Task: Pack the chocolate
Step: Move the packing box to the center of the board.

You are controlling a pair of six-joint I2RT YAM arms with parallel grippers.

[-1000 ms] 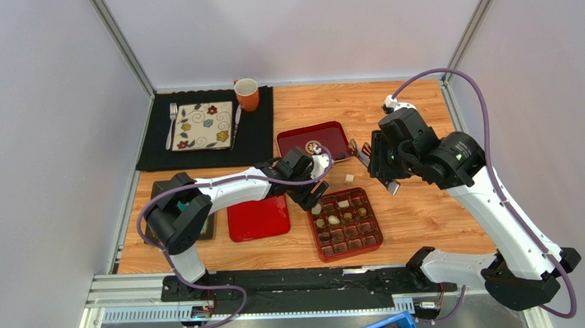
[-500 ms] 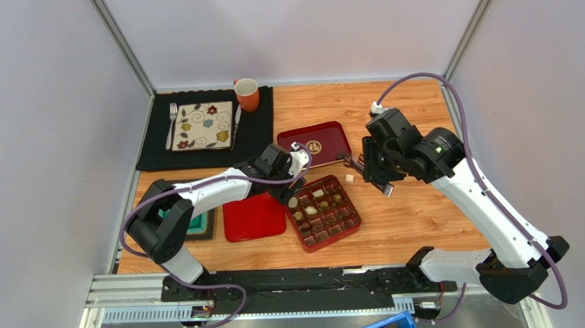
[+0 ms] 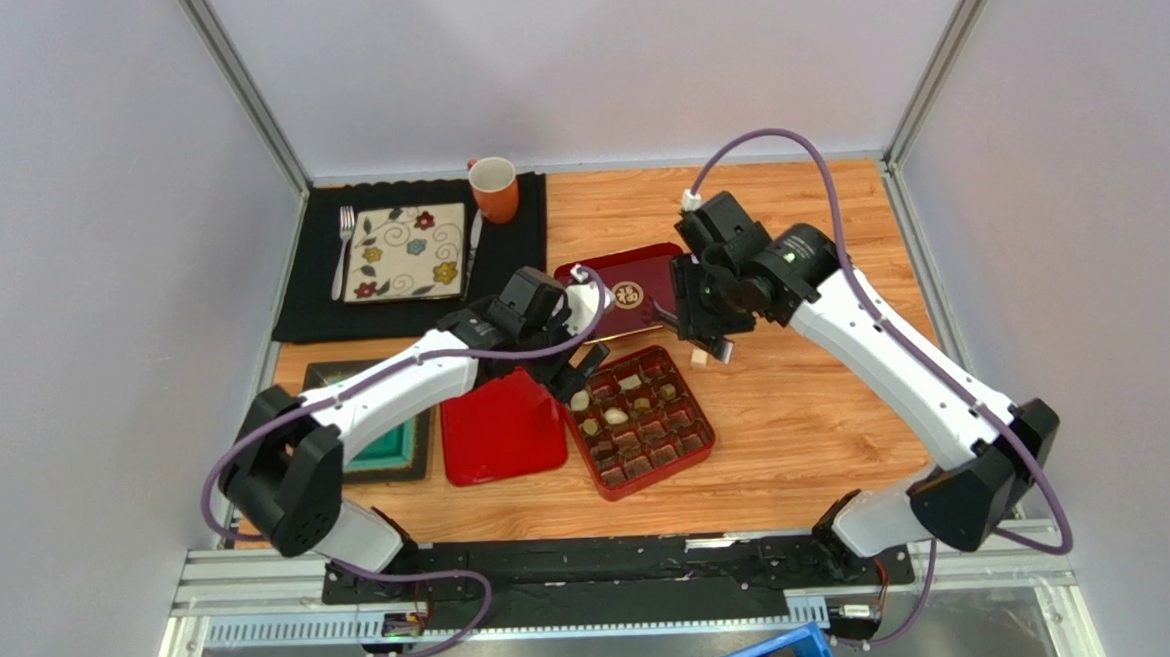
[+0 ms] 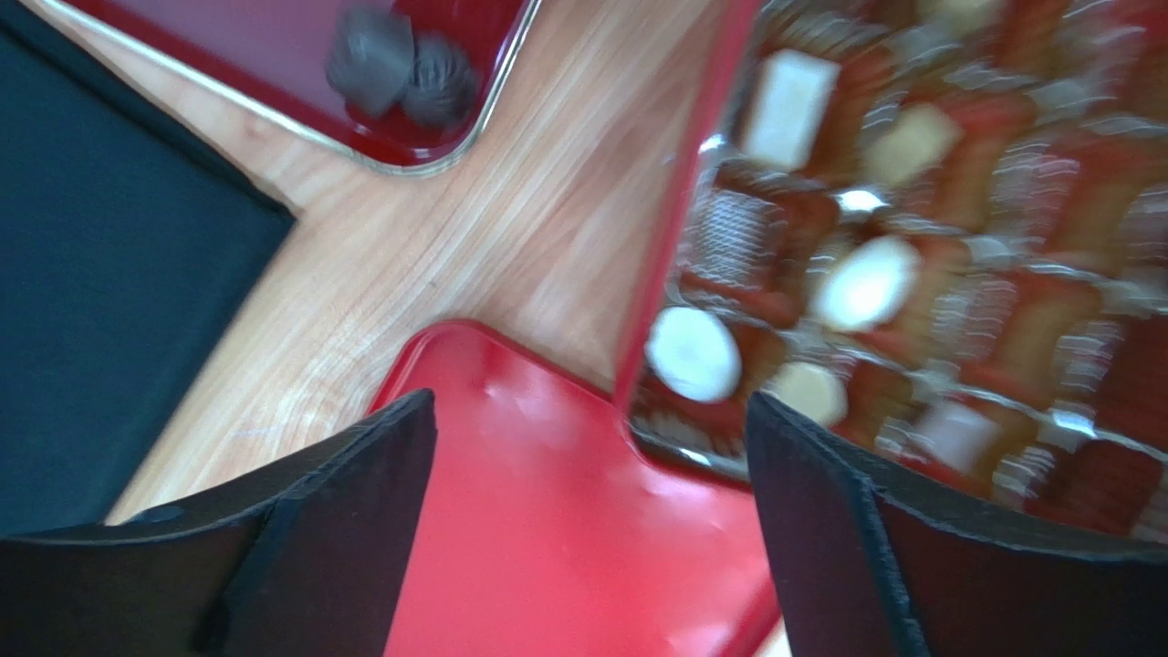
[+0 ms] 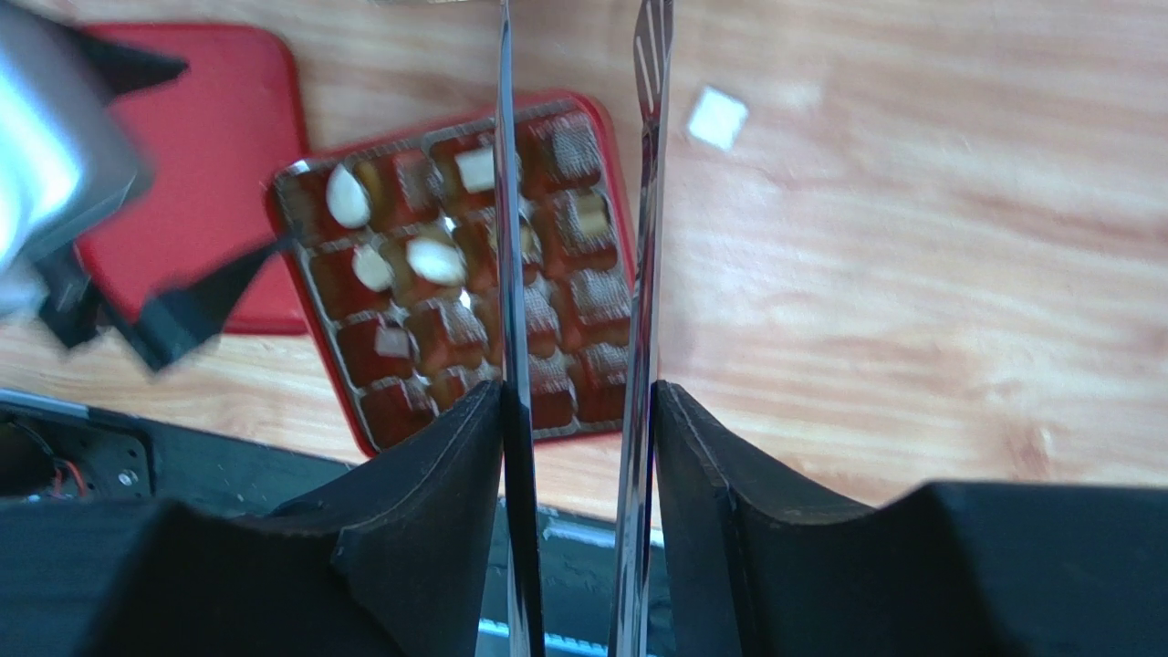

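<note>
A few chocolate pieces, mostly pale, sit in the red gridded box (image 3: 647, 449) (image 5: 388, 388). One white square chocolate (image 3: 698, 357) (image 5: 717, 117) lies loose on the wood beside the box. Two dark chocolates (image 4: 398, 71) sit on the dark red tray (image 3: 648, 265). My left gripper (image 3: 585, 377) (image 4: 590, 438) stands open above the box's left corner and the red lid (image 3: 503, 428) (image 4: 549, 520), holding nothing. My right gripper (image 3: 701, 327) (image 5: 576, 411) is shut on metal tongs (image 5: 642, 205), hovering between the tray and the box, with the tong tips empty.
A black mat (image 3: 514, 280) at the back left carries a flowered plate (image 3: 407, 252), a fork (image 3: 345, 251) and an orange mug (image 3: 494, 188). A green-and-black pad (image 3: 397, 444) lies left of the lid. Bare wood lies right of the box.
The box has slid left and back with my left gripper, whose jaws have now widened and released its edge. My right arm has carried the tongs left, toward the tray.
</note>
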